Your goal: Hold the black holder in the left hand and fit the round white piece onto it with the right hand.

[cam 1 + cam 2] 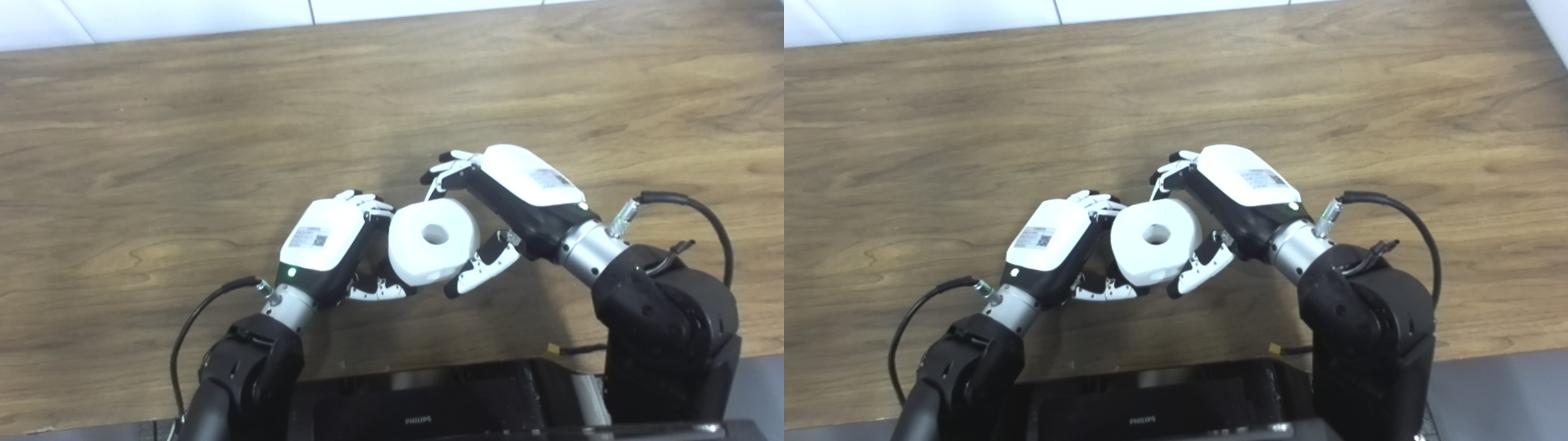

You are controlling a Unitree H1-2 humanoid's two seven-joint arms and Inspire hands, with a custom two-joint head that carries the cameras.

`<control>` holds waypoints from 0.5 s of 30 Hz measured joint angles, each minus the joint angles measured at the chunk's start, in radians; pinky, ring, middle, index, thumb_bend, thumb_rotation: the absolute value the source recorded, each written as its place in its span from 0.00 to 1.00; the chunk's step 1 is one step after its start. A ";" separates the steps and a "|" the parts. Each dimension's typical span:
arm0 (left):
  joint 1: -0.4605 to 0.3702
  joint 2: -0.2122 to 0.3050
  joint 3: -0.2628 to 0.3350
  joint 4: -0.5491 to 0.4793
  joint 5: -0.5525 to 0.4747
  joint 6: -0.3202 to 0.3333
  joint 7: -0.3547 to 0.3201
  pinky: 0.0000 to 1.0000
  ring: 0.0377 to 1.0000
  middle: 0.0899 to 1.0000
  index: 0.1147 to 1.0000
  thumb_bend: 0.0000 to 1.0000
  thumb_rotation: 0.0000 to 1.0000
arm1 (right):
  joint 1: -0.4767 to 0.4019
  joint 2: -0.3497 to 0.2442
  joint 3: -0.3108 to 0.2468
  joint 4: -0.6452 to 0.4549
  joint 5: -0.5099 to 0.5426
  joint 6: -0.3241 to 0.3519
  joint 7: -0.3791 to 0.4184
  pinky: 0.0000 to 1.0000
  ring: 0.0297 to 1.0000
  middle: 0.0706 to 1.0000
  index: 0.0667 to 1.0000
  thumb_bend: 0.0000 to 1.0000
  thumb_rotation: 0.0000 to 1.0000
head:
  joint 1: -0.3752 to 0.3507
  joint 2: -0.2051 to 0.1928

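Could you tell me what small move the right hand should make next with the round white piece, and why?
Probably a gentle push toward the left hand. The right hand grips the round white piece, whose centre hole shows empty from above, and the piece already touches the left hand's fingers. The black holder is hidden behind hand and piece, so seating cannot be confirmed; press slowly.

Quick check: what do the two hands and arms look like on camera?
Left hand and right hand match: white back shells with printed labels, black palms, white fingers with black tips. Silver wrist cuffs, bulky black forearms. A black cable loops at each wrist. A green light glows on each hand.
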 measured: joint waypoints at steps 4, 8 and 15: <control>0.000 -0.002 0.000 0.000 0.004 0.000 0.000 0.90 0.84 0.75 0.42 0.51 0.06 | 0.002 0.000 0.005 0.010 0.000 0.000 -0.005 0.93 0.92 0.80 0.45 0.52 0.15 | 0.002 0.000; 0.000 -0.005 0.000 0.000 0.009 0.001 -0.001 0.90 0.84 0.75 0.42 0.51 0.06 | 0.002 -0.001 0.009 0.013 0.001 -0.001 -0.019 0.91 0.92 0.80 0.45 0.52 0.15 | 0.005 0.000; 0.000 -0.007 0.000 0.000 0.010 0.001 -0.002 0.90 0.84 0.75 0.42 0.51 0.06 | 0.002 -0.015 0.014 0.019 0.000 -0.001 -0.045 0.92 0.92 0.80 0.45 0.52 0.15 | 0.006 -0.002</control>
